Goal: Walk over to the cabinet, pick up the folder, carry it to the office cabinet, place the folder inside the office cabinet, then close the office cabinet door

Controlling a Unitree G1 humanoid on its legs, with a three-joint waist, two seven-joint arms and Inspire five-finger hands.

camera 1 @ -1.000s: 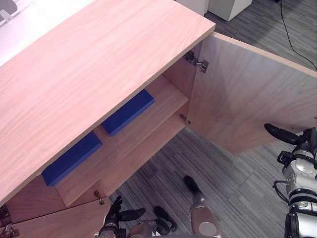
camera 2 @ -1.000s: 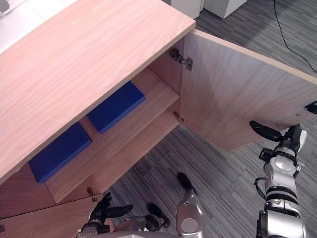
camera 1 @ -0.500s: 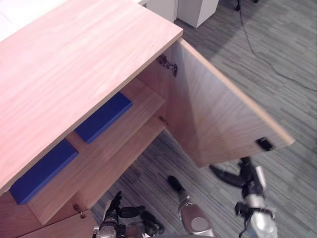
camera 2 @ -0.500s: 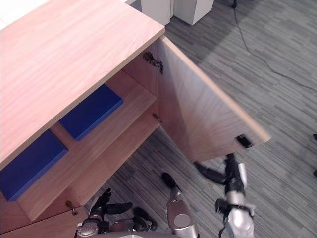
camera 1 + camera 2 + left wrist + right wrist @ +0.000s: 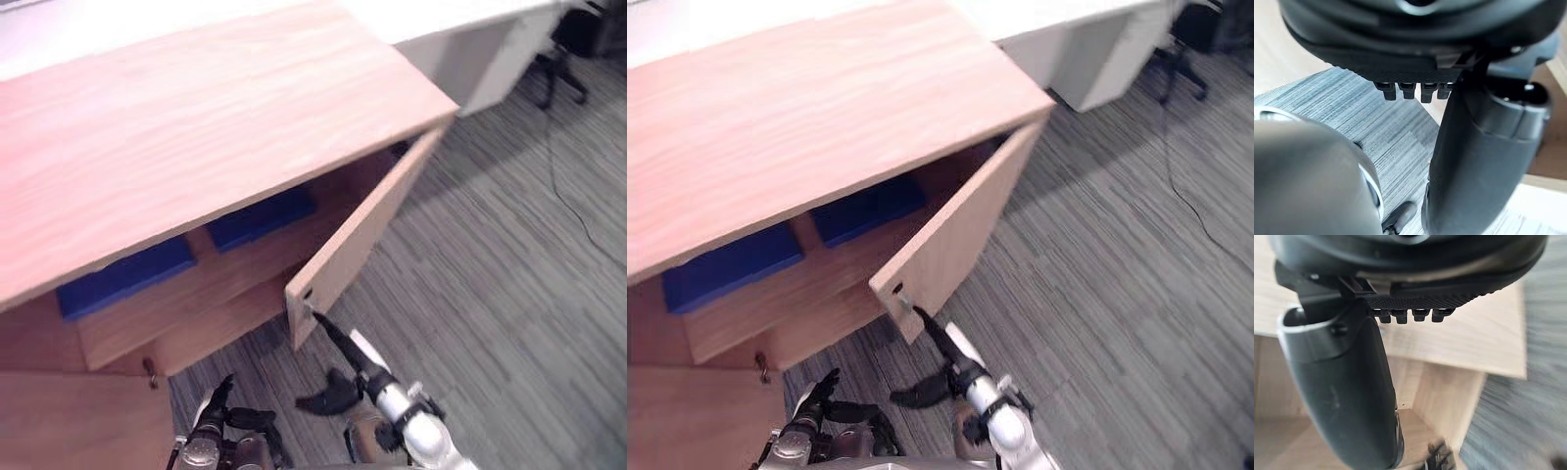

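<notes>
Left eye view is showing two blue folders (image 5: 260, 217) lying in the cabinet (image 5: 196, 127); right hand (image 5: 355, 370), fingers straight, is touching its door (image 5: 358, 245); left hand (image 5: 217, 409) is hanging spread.

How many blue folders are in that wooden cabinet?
2. The left folder lies on the shelf; the right folder lies apart beside it, nearer the door. The cabinet top hides part of the inside, so more may be there.
</notes>
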